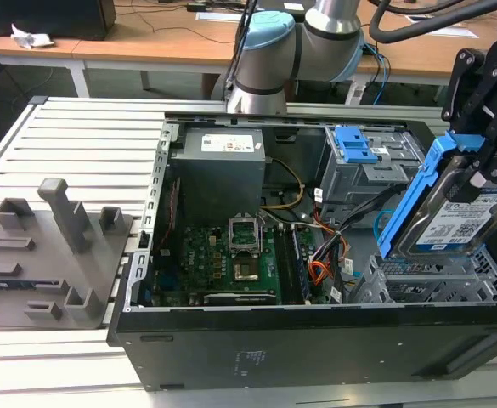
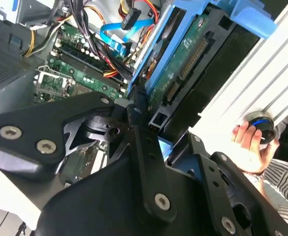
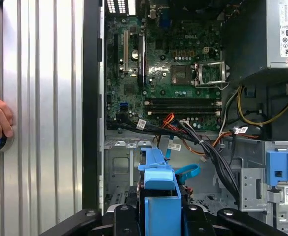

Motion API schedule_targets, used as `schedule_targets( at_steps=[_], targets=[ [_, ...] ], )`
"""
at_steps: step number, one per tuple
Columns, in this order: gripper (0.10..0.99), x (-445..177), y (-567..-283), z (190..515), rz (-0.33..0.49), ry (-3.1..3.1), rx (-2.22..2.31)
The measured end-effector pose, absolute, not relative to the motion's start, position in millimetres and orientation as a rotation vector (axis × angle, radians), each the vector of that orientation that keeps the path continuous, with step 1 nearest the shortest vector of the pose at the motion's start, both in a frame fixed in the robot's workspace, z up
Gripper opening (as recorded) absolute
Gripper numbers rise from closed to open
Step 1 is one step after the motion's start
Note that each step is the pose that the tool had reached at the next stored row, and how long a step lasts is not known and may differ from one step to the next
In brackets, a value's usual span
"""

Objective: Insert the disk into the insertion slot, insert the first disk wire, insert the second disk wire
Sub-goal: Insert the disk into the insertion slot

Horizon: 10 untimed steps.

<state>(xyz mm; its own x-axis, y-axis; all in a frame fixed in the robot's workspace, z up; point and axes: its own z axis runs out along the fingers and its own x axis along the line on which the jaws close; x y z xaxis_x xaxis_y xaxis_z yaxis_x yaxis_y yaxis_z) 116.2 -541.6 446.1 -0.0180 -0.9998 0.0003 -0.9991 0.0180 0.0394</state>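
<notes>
Firmly clamped by the black claw, the flat silver hard drive in its bright blue plastic carrier is held tilted over the light-grey perforated sheet-metal bay of the open black computer case; the smooth light-blue cable is seen curving nearby.

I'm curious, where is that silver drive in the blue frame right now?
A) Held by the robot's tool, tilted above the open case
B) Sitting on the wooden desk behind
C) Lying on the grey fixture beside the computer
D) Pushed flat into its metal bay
A: in the exterior view the tool grips the disk, which hangs tilted over the perforated grey insertion slot and is not seated in it.
</notes>
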Motion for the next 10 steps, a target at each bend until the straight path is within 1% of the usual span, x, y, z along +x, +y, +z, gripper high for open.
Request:
schedule_targets(
  at_steps=[10],
  targets=[
    [0.365, 117.2, -549.1, 440.2, -0.042, -2.22, 2.182]
  ],
)
